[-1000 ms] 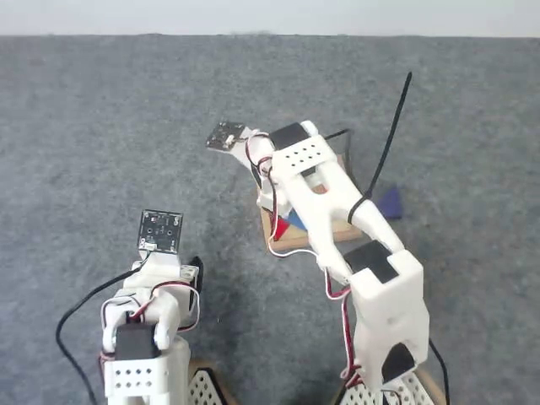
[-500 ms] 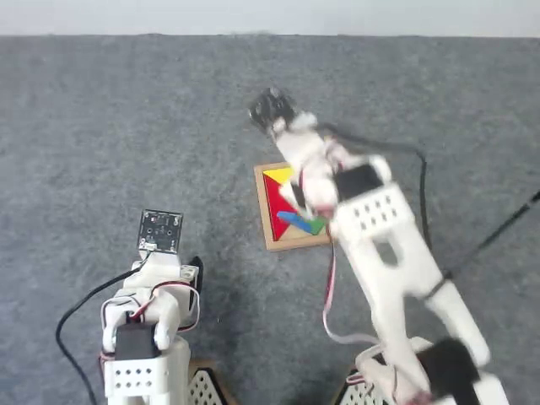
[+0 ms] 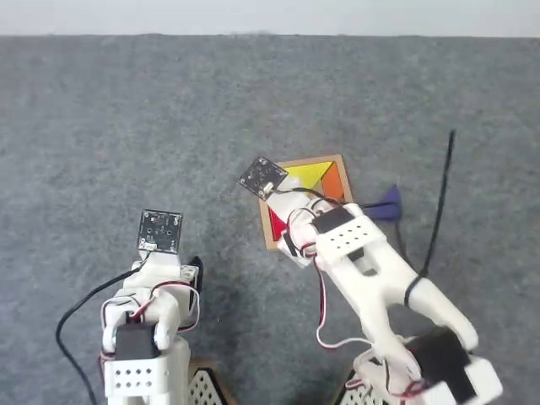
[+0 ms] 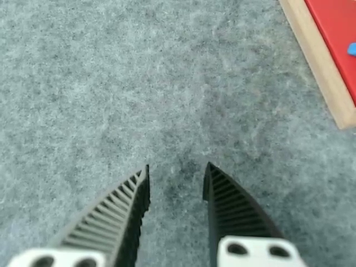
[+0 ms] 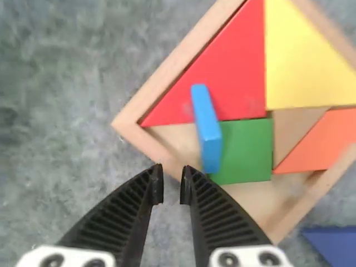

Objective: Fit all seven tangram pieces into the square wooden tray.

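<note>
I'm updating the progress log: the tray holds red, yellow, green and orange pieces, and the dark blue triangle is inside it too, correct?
Not quite: the dark blue triangle lies on the carpet outside the tray, as the right wrist view shows. The rest is right.

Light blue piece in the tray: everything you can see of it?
The light blue piece is a narrow slab, wood-like and painted, seemingly tilted on edge rather than seated flat. It sits inside the wooden tray, lying across the red triangle and the green square, touching both. The right tool is close beside one end, not gripping it.
</note>
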`<action>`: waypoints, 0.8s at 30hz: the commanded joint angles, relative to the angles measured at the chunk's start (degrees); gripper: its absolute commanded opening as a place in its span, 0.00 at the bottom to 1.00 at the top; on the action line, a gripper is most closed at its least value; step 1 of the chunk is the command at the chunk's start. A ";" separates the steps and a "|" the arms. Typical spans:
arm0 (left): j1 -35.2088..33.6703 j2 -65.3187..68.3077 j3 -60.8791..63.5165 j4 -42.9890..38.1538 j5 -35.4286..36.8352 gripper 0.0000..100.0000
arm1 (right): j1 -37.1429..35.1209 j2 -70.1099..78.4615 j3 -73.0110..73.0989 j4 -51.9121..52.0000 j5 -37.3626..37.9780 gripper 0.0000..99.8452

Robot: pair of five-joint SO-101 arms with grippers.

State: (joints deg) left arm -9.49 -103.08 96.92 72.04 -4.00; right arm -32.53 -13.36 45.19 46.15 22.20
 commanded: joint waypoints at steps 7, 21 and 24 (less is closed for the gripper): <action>0.18 -1.58 -0.48 0.53 -0.35 0.15 | 5.05 5.05 -8.26 -1.45 -0.62 0.06; 0.18 -1.58 -0.48 0.53 -0.35 0.15 | 6.29 11.82 -17.67 -0.75 -0.70 0.06; 0.18 -1.58 -0.48 0.53 -0.35 0.15 | 6.29 12.26 -19.52 -0.75 -0.70 0.06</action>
State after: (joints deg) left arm -9.32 -103.08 96.92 72.04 -4.00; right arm -27.16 -1.23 30.77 45.71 22.20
